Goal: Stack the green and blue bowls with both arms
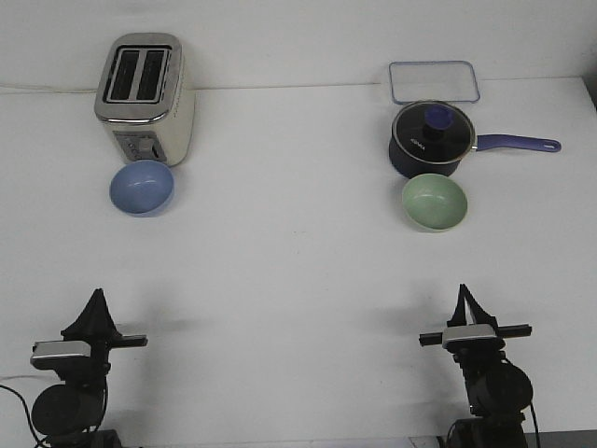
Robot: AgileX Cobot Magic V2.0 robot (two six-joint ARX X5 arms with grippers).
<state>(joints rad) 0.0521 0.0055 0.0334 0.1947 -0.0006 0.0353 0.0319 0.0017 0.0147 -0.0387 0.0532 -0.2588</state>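
Note:
The light blue bowl (142,187) sits upright on the white table at the left, just in front of a toaster. The pale green bowl (434,202) sits upright at the right, just in front of a dark saucepan. Both bowls look empty. My left gripper (96,301) is near the table's front edge at the left, well short of the blue bowl, with its fingers together and holding nothing. My right gripper (464,297) is near the front edge at the right, well short of the green bowl, also with its fingers together and holding nothing.
A cream and silver toaster (145,98) stands right behind the blue bowl. A dark navy saucepan (431,140) with a glass lid has its blue handle pointing right, behind the green bowl. A clear rectangular container (434,82) lies at the back right.

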